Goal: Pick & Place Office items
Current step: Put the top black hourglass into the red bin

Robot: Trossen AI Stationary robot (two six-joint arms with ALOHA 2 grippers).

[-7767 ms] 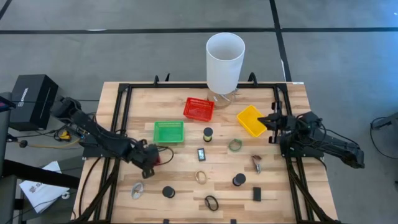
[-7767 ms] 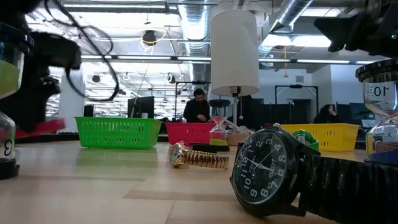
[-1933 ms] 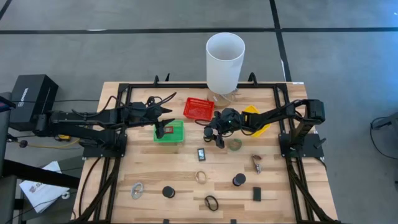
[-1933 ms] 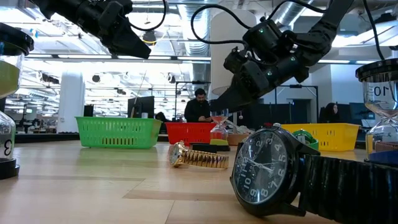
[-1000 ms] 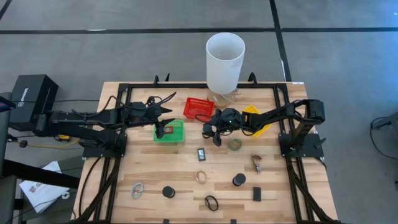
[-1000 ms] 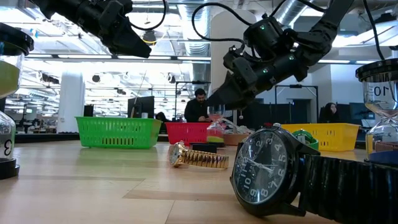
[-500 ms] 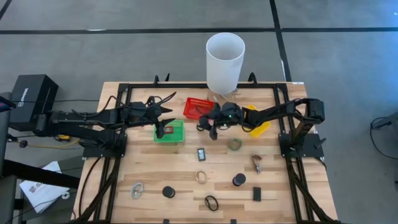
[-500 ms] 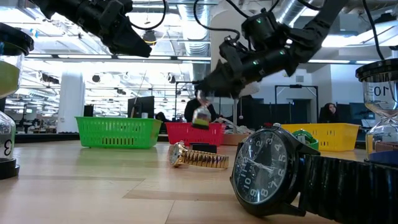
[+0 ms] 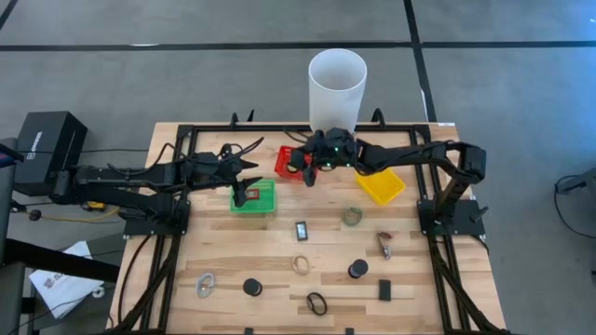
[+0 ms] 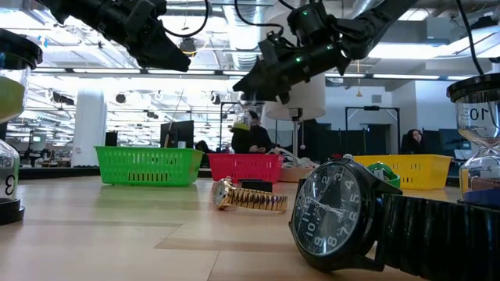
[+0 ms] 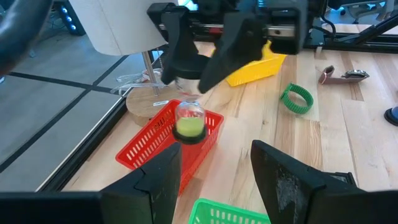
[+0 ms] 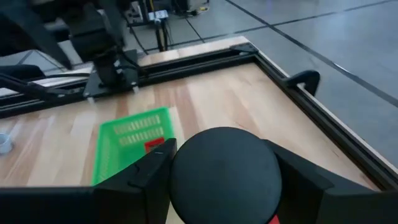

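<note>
The right gripper is hanging over the red basket, fingers clamped on a small sand timer with green sand and black caps, its top cap filling the right wrist view. The left gripper is hovering over the green basket, fingers spread apart and holding nothing. Down on the table, a gold watch and a black watch are lying apart.
</note>
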